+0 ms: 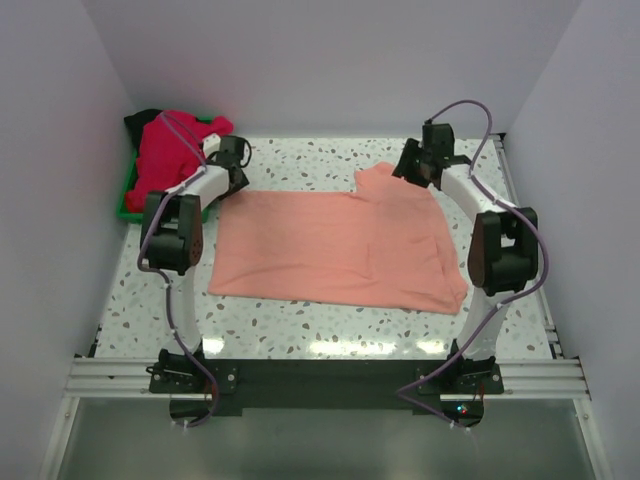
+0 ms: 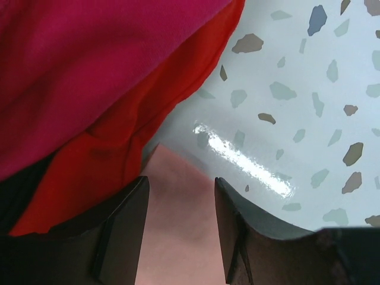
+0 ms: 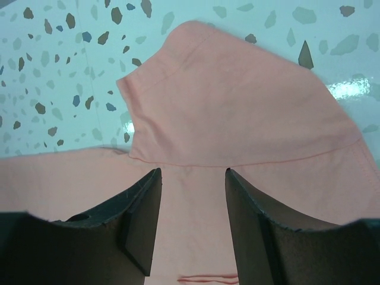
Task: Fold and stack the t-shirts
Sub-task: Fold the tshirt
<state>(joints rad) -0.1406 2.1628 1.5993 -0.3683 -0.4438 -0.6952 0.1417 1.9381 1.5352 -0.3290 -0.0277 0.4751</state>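
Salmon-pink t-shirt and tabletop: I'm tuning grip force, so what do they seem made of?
The salmon-pink t-shirt looks like soft, matte knit cloth, likely cotton jersey: it lies limp, faintly creased, with a stitched sleeve hem. The tabletop looks hard and glossy, speckled like terrazzo, perhaps laminate or stone: lamp glare mirrors off it.

1. A white, speckled table (image 1: 300,160) is seen, glossy under the light;
2. a salmon-pink t-shirt (image 1: 330,250) is spread flat across its middle;
3. a green tray (image 1: 127,208) is set at its far left corner.
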